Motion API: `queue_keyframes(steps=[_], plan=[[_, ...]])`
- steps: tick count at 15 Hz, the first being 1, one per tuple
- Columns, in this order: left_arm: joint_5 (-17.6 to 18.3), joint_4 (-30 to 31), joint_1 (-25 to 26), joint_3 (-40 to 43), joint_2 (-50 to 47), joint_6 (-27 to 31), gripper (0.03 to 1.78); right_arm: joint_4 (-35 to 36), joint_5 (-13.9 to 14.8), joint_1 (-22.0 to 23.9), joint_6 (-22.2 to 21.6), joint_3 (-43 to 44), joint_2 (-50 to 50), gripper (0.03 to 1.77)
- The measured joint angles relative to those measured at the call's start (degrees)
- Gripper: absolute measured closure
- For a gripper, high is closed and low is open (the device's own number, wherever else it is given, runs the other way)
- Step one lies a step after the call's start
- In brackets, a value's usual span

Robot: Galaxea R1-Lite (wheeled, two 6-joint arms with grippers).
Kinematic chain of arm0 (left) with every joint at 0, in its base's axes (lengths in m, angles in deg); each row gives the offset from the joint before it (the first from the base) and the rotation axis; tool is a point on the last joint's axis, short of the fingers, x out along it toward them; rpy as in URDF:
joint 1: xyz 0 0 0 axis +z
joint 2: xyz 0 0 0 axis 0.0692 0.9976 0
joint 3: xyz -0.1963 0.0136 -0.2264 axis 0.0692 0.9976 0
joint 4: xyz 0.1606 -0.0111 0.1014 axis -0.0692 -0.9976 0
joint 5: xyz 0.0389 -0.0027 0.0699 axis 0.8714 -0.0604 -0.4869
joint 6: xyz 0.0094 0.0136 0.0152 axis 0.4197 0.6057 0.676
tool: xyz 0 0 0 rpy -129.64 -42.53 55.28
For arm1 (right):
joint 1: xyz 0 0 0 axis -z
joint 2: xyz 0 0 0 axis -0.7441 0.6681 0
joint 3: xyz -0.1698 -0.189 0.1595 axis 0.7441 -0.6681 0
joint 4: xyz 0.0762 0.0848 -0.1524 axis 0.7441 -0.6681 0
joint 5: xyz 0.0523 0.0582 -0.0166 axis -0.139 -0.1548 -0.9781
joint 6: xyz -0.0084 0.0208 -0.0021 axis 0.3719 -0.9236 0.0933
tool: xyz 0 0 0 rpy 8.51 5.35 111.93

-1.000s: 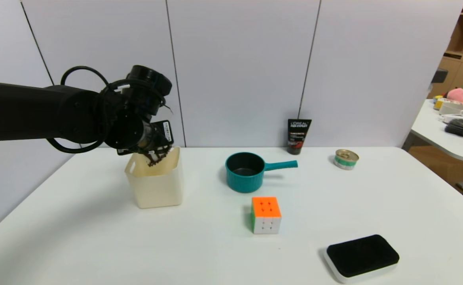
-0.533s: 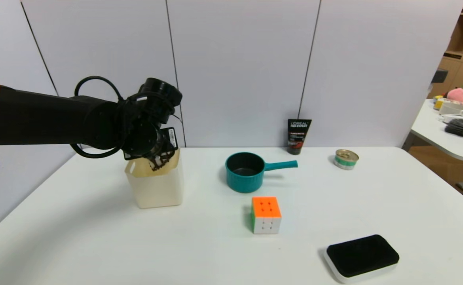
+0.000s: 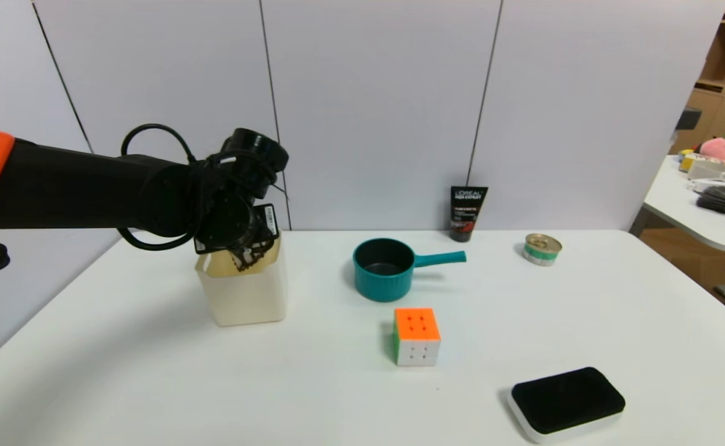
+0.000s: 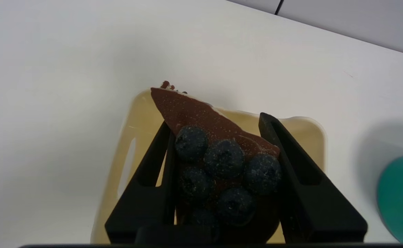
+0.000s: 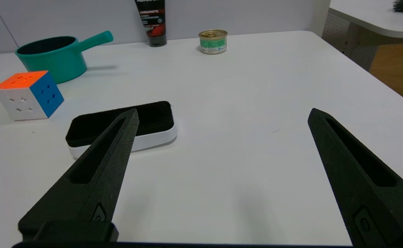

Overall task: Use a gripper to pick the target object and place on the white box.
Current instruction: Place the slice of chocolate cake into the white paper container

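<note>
The target object point(image 4: 201, 117), a triangular chocolate-topped cake slice with dark berries, sits clamped between the black fingers point(image 4: 153, 165) of my left gripper point(image 4: 215, 127). In the head view that left gripper point(image 3: 248, 257) hangs just over the open top of the white box point(image 3: 248, 297), a cream tub at the table's back left, with the target object point(image 3: 243, 263) dipping below its rim. From the left wrist, the white box point(image 4: 132, 127) lies directly beneath the slice. My right gripper point(image 5: 222, 115) stands open over bare table at the front right, holding nothing.
A teal saucepan point(image 3: 384, 267) stands right of the tub, with a puzzle cube point(image 3: 417, 336) in front of it. A black tube point(image 3: 466, 212) and a small tin point(image 3: 542, 248) are at the back. A black-topped white pad point(image 3: 566, 401) lies front right.
My left arm has carried the cake slice slightly right and down, from above the tub's rim to just inside its opening. The grip on the slice is unchanged.
</note>
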Motion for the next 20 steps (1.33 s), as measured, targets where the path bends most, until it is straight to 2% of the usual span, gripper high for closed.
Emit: queue_keyframes(steps=[13,16,20], plan=[[-0.6,0.0,0.0,-0.1,0.0,0.1,1.01,0.0,0.0,0.0,0.0,0.0,0.0,0.10],[-0.4,0.0,0.0,0.0,-0.2,0.0,0.71,0.0,0.0,0.0,0.0,0.0,0.0,0.10],[-0.4,0.0,0.0,0.1,-0.5,-0.1,0.46,0.0,0.0,0.0,0.0,0.0,0.0,0.10]])
